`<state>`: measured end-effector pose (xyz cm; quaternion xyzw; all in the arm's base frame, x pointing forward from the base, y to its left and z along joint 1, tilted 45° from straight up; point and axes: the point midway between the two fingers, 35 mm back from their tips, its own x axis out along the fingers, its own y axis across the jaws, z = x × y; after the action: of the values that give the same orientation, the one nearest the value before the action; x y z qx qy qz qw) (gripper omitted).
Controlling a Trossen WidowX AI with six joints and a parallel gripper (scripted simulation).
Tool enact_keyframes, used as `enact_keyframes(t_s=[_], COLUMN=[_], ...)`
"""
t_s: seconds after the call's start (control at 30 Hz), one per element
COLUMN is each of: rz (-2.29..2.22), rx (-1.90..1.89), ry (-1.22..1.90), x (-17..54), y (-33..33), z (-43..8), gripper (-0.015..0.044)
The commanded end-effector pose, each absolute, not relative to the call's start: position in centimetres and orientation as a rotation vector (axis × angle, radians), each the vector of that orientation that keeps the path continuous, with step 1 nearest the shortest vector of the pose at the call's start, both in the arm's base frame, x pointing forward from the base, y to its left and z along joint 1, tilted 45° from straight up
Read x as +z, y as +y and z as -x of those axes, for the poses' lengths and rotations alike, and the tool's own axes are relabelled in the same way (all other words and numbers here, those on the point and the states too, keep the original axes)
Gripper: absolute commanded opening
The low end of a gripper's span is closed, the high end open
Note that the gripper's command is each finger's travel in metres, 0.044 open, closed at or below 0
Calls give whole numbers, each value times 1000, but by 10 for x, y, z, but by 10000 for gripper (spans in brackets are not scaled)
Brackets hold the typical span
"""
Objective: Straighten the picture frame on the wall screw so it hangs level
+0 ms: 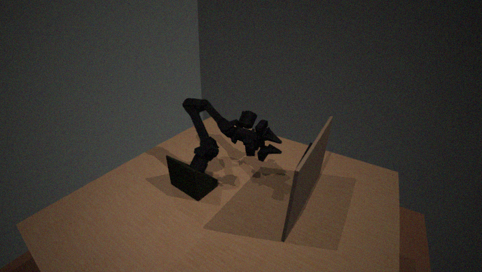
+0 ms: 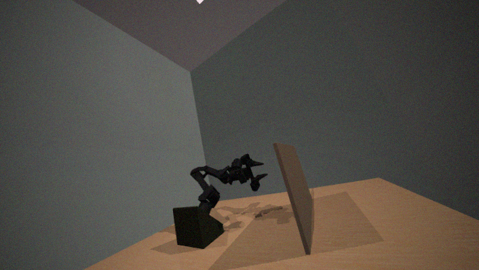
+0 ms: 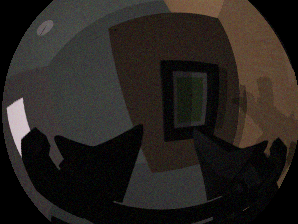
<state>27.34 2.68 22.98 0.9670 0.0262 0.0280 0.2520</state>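
Observation:
The picture frame (image 3: 166, 100) has a black border, a grey mat and a green picture. It hangs on the upright brown panel (image 1: 308, 184) (image 2: 295, 190) (image 3: 140, 65). In the top view only a thin dark sliver of the frame (image 1: 308, 149) shows past the panel's edge; the exterior view does not show it. The screw and notched strip are hidden. The wrist view is turned sideways and bent by its lens, so I cannot tell surely whether the frame is level. My gripper (image 1: 281, 147) (image 2: 265, 169) (image 3: 169, 130) is open and empty, a gap back from the frame's face.
The panel stands on the wooden table (image 1: 119, 219) (image 2: 390, 210) and casts a broad shadow around its foot. The arm's dark base block (image 1: 189, 179) (image 2: 190, 227) stands across from the panel. Grey walls meet in a corner behind the arm.

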Motion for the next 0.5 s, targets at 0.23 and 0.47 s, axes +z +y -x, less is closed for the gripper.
enact_keyframes(t_s=[0.23,0.47], rz=[-2644,-2650], rx=[64,55], ry=[86,92], x=[245,242], y=[0,1], z=[-205,-187], gripper=[260,260])
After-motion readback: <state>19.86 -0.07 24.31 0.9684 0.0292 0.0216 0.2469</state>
